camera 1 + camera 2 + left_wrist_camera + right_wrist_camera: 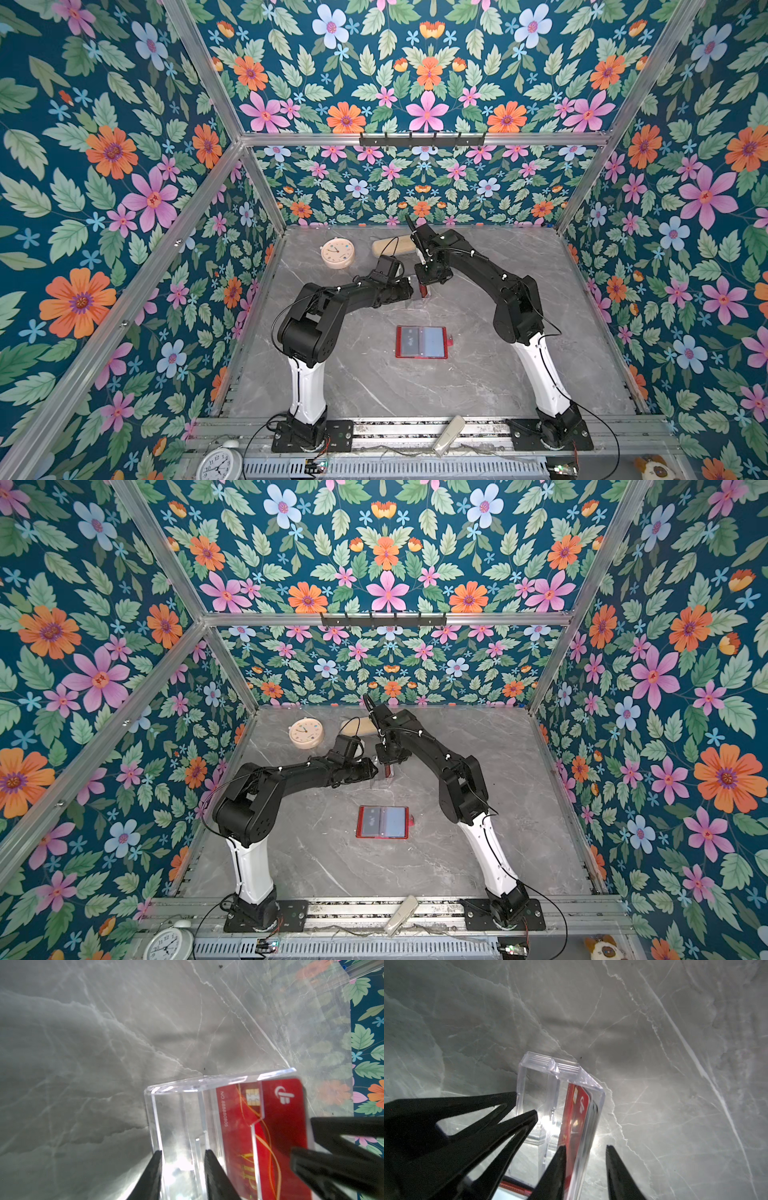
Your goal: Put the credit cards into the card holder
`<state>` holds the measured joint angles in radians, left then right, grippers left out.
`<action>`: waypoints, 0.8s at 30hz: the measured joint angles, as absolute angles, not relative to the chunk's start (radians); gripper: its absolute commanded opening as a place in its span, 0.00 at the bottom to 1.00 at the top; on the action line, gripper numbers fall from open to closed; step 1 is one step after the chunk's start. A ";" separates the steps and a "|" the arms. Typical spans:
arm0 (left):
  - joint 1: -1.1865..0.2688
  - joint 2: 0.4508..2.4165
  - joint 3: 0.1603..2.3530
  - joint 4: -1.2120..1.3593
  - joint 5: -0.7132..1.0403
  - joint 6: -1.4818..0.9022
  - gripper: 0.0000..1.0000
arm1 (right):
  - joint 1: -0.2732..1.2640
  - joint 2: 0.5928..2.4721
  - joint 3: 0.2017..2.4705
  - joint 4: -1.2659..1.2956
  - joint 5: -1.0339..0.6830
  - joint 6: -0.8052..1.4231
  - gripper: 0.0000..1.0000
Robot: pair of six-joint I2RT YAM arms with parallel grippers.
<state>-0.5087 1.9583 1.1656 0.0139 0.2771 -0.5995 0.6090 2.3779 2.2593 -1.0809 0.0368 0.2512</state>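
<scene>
One clear card holder [176, 1118] clamped in left jaws, red card [282, 1126] inside, right jaws astride it, grip unclear, clock [337, 252] beyond.

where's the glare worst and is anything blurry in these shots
Left wrist view: white glare washes out the clear card holder near the left tool, yet the print on the red card stays sharp. Right wrist view: a similar hotspot inside the holder. Both top views: even, soft light.

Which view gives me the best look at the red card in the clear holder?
Left wrist: the red card faces the camera, with chip, number and logo visible inside the clear holder. The right wrist view shows it nearly edge-on. In both top views it is only a tiny red sliver.
</scene>
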 measured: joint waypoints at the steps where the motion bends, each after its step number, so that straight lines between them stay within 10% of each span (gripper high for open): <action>1: -0.509 1.958 1.166 0.014 0.277 -0.599 0.35 | 0.609 2.380 2.262 -1.081 0.036 0.251 0.37; 24: -0.509 1.958 1.164 0.018 0.276 -0.599 0.35 | 0.612 2.439 2.329 -1.127 0.079 0.252 0.34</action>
<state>-0.5087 1.9583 1.1637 0.0177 0.2764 -0.5995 0.6125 2.4390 2.3291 -1.1267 0.0788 0.2523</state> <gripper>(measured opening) 0.352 0.348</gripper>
